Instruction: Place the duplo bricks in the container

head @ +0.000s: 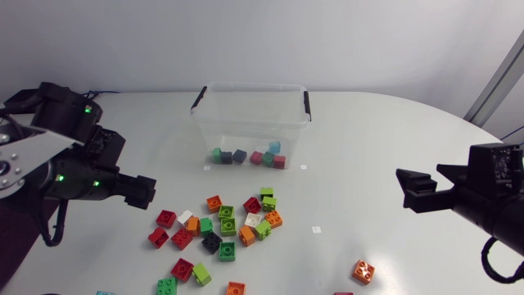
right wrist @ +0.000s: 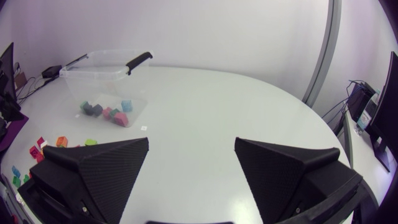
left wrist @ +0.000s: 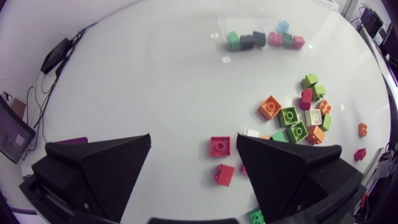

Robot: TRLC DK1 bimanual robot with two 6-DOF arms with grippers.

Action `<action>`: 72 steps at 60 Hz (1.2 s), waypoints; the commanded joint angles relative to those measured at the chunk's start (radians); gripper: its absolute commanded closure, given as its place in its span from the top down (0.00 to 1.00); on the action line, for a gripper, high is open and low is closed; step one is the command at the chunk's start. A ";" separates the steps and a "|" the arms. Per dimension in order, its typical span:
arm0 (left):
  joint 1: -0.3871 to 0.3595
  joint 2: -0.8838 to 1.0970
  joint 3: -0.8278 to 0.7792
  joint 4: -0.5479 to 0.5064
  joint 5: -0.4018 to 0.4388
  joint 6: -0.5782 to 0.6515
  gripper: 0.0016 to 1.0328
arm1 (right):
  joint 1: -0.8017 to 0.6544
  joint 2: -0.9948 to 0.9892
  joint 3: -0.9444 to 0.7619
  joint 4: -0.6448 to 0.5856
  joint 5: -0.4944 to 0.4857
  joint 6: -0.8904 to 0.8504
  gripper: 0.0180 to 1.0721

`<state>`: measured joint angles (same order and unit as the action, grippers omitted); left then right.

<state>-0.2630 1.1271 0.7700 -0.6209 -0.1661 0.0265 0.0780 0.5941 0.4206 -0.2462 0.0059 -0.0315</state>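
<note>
While hovering wide open and empty at the edge of the loose duplo bricks (head: 221,228), bring the left end effector (left wrist: 193,146) straight down over the red brick (left wrist: 219,146) lying just ahead between its fingers, not the second red brick (left wrist: 225,175) nearer one finger. Choose that outlier on purpose: set a little apart from the crowded green and orange cluster, so probably less likely to drag neighbours. Square the fingers to two flat opposite sides, close only after straddling the brick, then lift well clear before swinging toward the clear container (head: 205,123) at the far middle of the surface (head: 368,139), already holding a handful of bricks (head: 250,156). Release low, inside the rim. Leave the right end effector (head: 407,188), likewise spread wide and holding nothing, at its side, well apart from the pile; save it perhaps for the lone orange brick (head: 363,271) nearer to it.
</note>
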 commanded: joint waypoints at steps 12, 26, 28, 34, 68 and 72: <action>-0.008 0.215 0.153 -0.131 0.040 -0.020 0.94 | 0.008 0.173 0.136 -0.146 0.000 -0.048 0.95; 0.016 0.353 0.201 -0.201 0.111 -0.014 0.94 | 0.052 0.289 0.256 -0.340 -0.020 -0.061 0.95; 0.015 0.367 0.201 -0.203 0.112 -0.014 0.94 | 0.055 0.308 0.274 -0.366 -0.021 -0.061 0.95; 0.015 0.410 0.206 -0.203 0.112 -0.016 0.93 | 0.060 0.302 0.264 -0.387 -0.058 -0.116 0.95; 0.015 0.625 0.216 -0.079 0.114 -0.002 0.72 | 0.065 0.234 0.198 -0.427 -0.165 -0.217 0.95; 0.013 0.631 0.206 -0.065 0.125 -0.002 0.64 | 0.071 0.250 0.196 -0.441 -0.165 -0.235 0.95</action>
<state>-0.2489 1.7309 0.9771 -0.6960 -0.0559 0.0265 0.1371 0.8291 0.6388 -0.6647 -0.1547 -0.2337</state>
